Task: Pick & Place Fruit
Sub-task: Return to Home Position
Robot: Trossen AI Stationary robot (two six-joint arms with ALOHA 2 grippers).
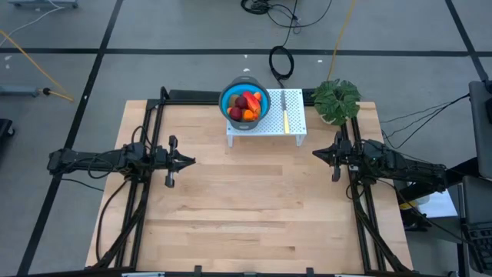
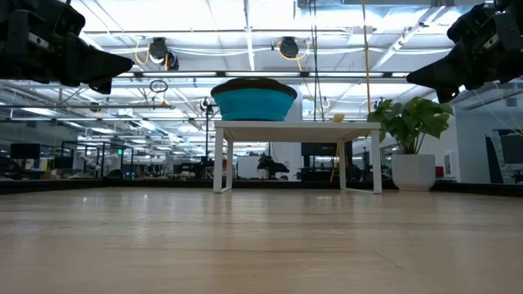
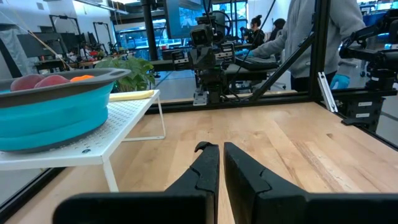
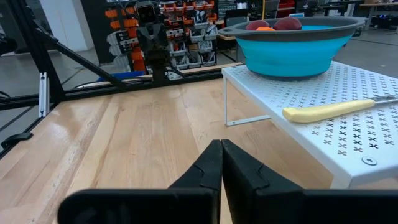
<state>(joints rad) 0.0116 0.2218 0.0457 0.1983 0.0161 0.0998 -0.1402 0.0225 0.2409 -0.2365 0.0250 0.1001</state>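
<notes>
I see my left claw (image 1: 191,161) at nine o'clock and right claw (image 1: 315,153) at three, both clenched empty; red-and-orange fruit (image 1: 244,105) fills the blue strainer bowl (image 1: 224,102) at twelve.

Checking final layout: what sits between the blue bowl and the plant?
The yellow-handled knife, lying on the white shelf beside the blue bowl; the plant stands just beyond the shelf. High view shows it.

In the low view the bowl (image 2: 253,104) hides the fruit (image 1: 244,104); wrist views show only tops
</notes>
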